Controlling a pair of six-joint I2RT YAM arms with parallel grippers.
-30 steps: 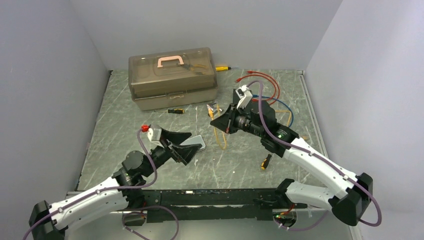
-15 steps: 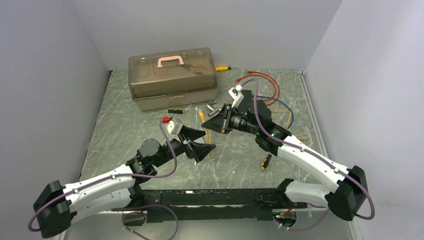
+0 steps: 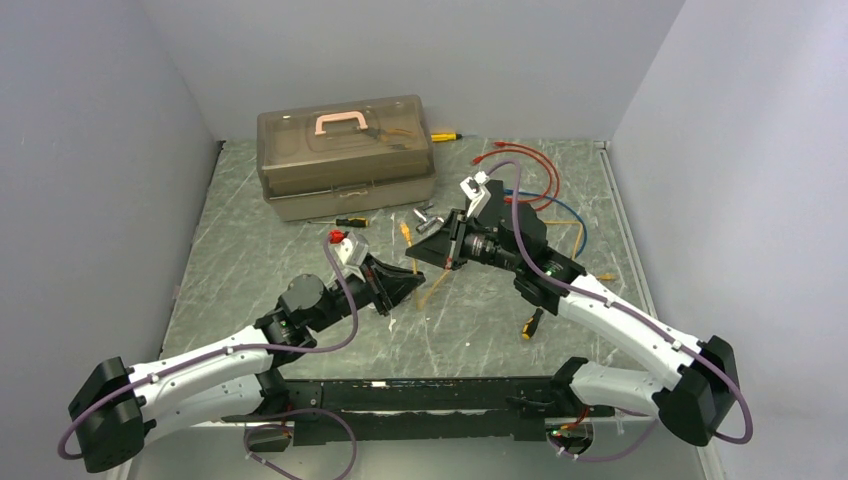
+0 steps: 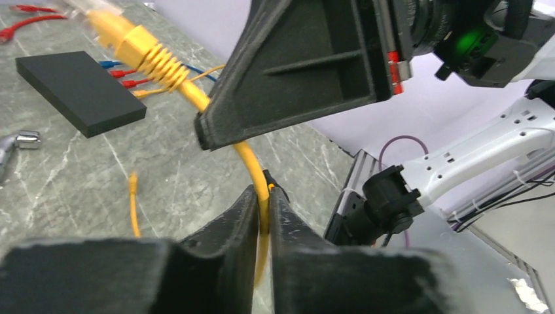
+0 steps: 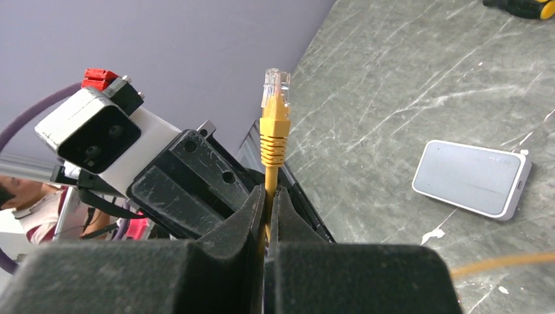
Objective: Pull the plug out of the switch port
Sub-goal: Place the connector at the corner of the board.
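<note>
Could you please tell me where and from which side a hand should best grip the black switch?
Probably across its short width, on the two long edges, coming down from above: the switch lies flat on the table as a thin slab, so only its edges offer a pinch.

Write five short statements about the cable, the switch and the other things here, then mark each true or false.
1. The yellow plug sits in a socket of the switch. False: it is out, held up in the air, and the switch lies apart on the table.
2. The right gripper has its fingers shut on the yellow cable just below the plug. True.
3. The left gripper is open and empty. False: its fingers pinch the same cable.
4. The toolbox has its lid open. False: it is closed.
5. A silver-grey tin lies flat on the table. True.
</note>
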